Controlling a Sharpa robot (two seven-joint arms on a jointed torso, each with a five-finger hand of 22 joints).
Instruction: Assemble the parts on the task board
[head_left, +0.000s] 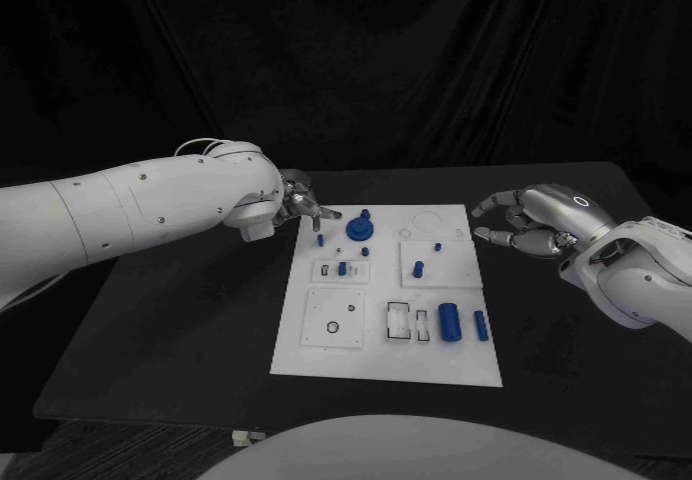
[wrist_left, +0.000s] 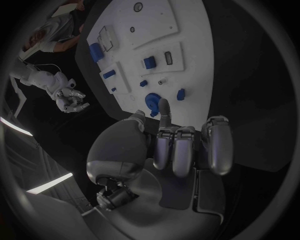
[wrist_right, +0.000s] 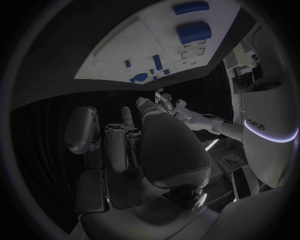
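The white task board (head_left: 387, 340) is laid flat in the middle of the black counter (head_left: 173, 330), with the small blue parts spread over it; a round knobbed part (head_left: 361, 226) is seen near the board's far left corner, a small peg (head_left: 317, 239) just beside it, a short part (head_left: 418, 268) near the middle, and two larger cylinders (head_left: 450, 322) lying side by side by the near right edge; the left hand (head_left: 300, 203) is held at the board's far left corner, nothing gripped, its fingers (wrist_left: 181, 150) loosely apart with one stretched toward the knobbed part without touching it; the right hand (head_left: 537, 222) is held off the board's far right side, above the counter, fingers curved and apart, holding nothing
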